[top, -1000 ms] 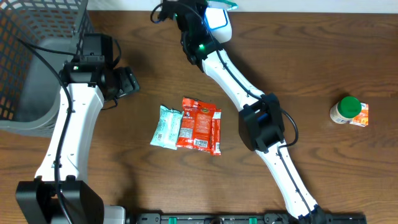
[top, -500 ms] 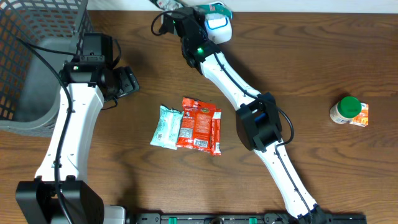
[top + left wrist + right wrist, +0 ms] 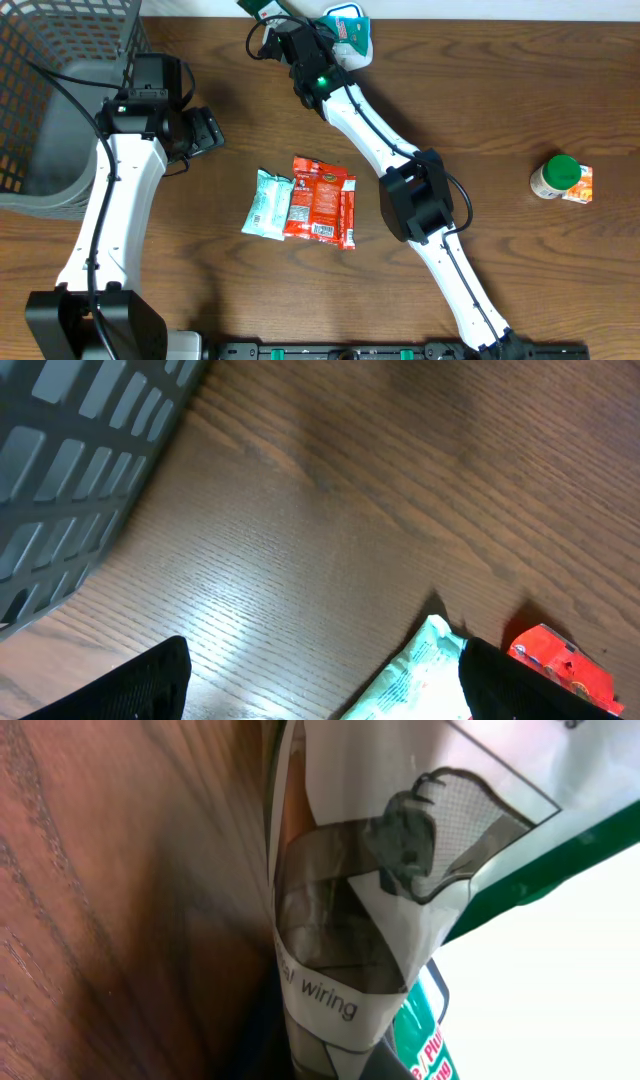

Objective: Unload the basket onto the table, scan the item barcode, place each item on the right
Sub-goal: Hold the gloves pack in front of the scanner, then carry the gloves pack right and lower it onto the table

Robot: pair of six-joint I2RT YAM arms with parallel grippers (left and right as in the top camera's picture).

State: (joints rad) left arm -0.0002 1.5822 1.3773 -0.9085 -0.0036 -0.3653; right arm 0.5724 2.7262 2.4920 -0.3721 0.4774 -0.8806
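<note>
A brown wooden table [image 3: 520, 90] is occupied at its far left corner by a grey slatted plastic basket [image 3: 60, 60]. The left gripper [image 3: 210, 132] is spread wide and empty just right of the basket. The right gripper [image 3: 322, 32] is clenched on a white-and-green printed plastic pouch [image 3: 347, 24], which is held at the table's far edge. A red foil packet [image 3: 322, 200] and a mint-green packet [image 3: 268, 203] are laid touching at the centre, and a green-capped bottle [image 3: 553, 177] is stood far to the right.

Left fingers [image 3: 140, 680] spread wide; right fingers [image 3: 312, 42] clamped.
</note>
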